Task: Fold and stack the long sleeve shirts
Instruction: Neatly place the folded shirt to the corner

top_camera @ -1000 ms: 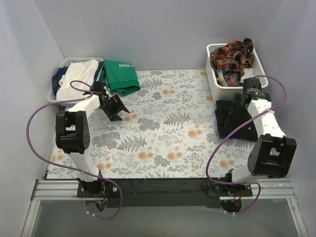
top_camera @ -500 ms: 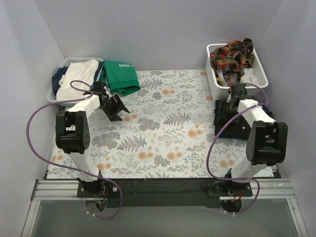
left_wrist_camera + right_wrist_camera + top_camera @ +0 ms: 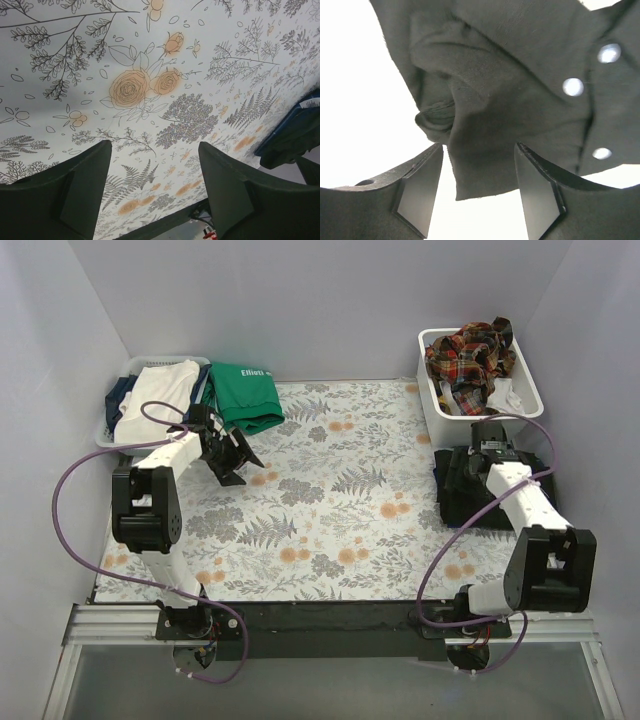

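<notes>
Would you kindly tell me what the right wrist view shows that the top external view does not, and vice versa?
Only the right wrist: white buttons on the black shirt, and its crumpled fold ahead of the fingers. Only the top external: the left gripper, the green top, the red-orange plaid shirts in the white bin. Both: the black shirt and the right gripper, jaws apart.

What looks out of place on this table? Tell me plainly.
The red-orange plaid shirts sit in a crumpled heap that rises above the rim of the white bin at back right. The black shirt on the right lies rumpled, not folded flat.
</notes>
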Action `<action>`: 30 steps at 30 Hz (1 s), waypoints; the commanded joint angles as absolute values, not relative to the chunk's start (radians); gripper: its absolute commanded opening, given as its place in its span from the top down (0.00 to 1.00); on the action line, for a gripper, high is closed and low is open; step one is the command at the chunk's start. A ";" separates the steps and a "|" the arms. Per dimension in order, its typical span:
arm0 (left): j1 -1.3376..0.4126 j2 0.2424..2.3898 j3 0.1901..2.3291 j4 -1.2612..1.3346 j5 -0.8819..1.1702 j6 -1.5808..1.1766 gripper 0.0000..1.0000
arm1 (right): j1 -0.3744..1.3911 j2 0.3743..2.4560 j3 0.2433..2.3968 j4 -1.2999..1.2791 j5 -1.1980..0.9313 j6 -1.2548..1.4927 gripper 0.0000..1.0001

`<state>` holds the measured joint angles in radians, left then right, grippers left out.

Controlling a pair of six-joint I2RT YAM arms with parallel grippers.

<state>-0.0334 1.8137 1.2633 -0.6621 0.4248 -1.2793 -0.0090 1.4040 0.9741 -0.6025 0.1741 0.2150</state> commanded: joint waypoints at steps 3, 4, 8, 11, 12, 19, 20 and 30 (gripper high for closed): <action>-0.051 1.727 1.270 -0.667 0.390 -1.249 0.02 | -0.005 1.275 1.057 -0.594 0.170 0.215 0.32; -0.055 1.724 1.272 -0.667 0.376 -1.241 0.02 | -0.002 1.249 1.060 -0.591 0.163 0.210 0.31; -0.092 1.674 1.276 -0.649 0.336 -1.209 0.02 | 0.076 1.189 1.054 -0.569 0.063 0.160 0.27; -0.135 1.648 1.285 -0.646 0.273 -1.174 0.02 | 0.175 1.155 1.028 -0.529 0.051 0.150 0.23; -0.146 1.628 1.289 -0.647 0.258 -1.167 0.02 | 0.219 1.155 1.026 -0.529 0.060 0.164 0.22; -0.232 1.523 1.281 -0.609 0.150 -1.106 0.02 | 0.409 1.207 1.048 -0.499 0.080 0.193 0.19; -0.236 1.514 1.276 -0.603 0.144 -1.100 0.02 | 0.458 1.218 1.064 -0.497 0.087 0.193 0.18; -0.273 1.368 1.178 -0.514 0.083 -1.071 0.02 | 0.647 1.328 1.117 -0.425 0.117 0.178 0.16</action>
